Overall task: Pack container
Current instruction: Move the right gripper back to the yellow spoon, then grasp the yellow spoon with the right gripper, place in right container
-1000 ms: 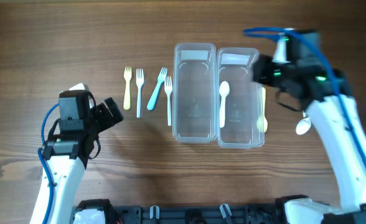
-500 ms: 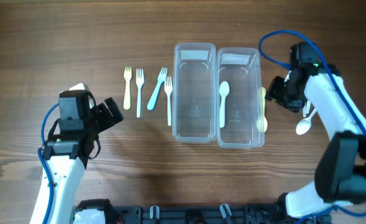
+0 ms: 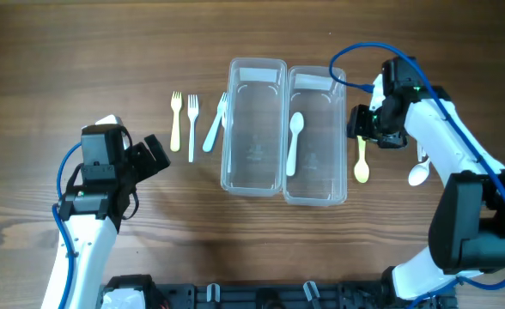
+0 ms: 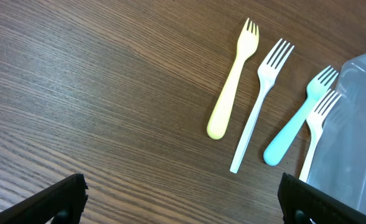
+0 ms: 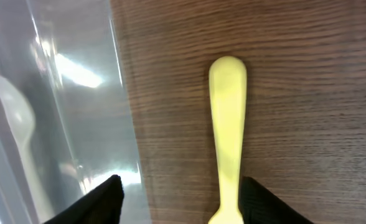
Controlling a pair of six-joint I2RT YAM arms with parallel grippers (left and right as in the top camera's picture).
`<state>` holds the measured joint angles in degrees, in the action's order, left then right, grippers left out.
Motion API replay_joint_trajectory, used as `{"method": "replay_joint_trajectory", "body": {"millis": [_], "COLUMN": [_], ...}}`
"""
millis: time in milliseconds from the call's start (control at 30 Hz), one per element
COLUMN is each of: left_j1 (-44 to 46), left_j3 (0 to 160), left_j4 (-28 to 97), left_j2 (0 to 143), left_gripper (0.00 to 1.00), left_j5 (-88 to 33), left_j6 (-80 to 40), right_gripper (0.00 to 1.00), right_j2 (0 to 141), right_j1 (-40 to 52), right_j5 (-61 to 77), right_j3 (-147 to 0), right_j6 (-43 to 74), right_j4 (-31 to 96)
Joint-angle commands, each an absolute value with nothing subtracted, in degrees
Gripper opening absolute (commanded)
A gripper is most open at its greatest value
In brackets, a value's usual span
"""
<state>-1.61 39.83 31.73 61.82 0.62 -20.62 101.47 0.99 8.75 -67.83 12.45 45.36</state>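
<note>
Two clear containers stand side by side, the left container (image 3: 254, 172) and the right container (image 3: 330, 184). A white spoon (image 3: 294, 142) lies inside the right one and shows blurred in the right wrist view (image 5: 21, 124). A yellow spoon (image 3: 362, 161) lies on the table just right of the right container (image 5: 65, 93). My right gripper (image 3: 362, 129) is open over this yellow spoon (image 5: 228, 124), with the handle between its fingers (image 5: 183, 202) and its left finger at the container wall. My left gripper (image 3: 154, 154) is open and empty, well left of the forks.
A yellow fork (image 3: 175, 120), a white fork (image 3: 192, 127) and a blue fork (image 3: 211, 133) lie left of the containers; a fourth white fork (image 4: 317, 134) lies against the left container's edge (image 4: 357, 137). Another white spoon (image 3: 418, 173) lies at the far right.
Both containers have slid left, reaching the fourth fork and leaving the yellow spoon apart from the wall. My right gripper came down and left over the yellow spoon. The left arm is still.
</note>
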Motion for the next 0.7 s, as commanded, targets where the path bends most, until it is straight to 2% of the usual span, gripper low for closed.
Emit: {"method": "replay_joint_trajectory", "body": {"millis": [0,300,500,567,633,667], "left_j1": [-1.72,-1.72,-1.72,-1.72,-1.72,-1.72], "left_j3": [40.88,40.88,40.88,40.88,40.88,40.88], "left_j4": [31.73,31.73,31.73,31.73,31.73,31.73], "left_j2": [61.95,61.95,61.95,61.95,61.95,61.95], "left_gripper": [1.00,1.00,1.00,1.00,1.00,1.00], "left_j5": [1.17,1.17,1.17,1.17,1.17,1.17], "left_j6": [-19.73,-19.73,-19.73,-19.73,-19.73,-19.73], "right_gripper": [0.66,0.66,0.61,0.56,0.41,0.38], "right_j2": [102.15,102.69,103.94,103.94,103.94,103.94], "right_j1": [0.27,-0.36,-0.40,-0.40,-0.40,-0.40], "right_j5": [5.76,3.79,3.88,3.86,3.88,3.88], "right_j3": [-67.79,-64.49,-58.48,-57.28,-55.96,-55.57], "right_j6": [15.62,15.42,15.64,15.77,16.91,17.56], "right_j4": [45.74,43.55,38.65,37.82,36.75,36.47]}}
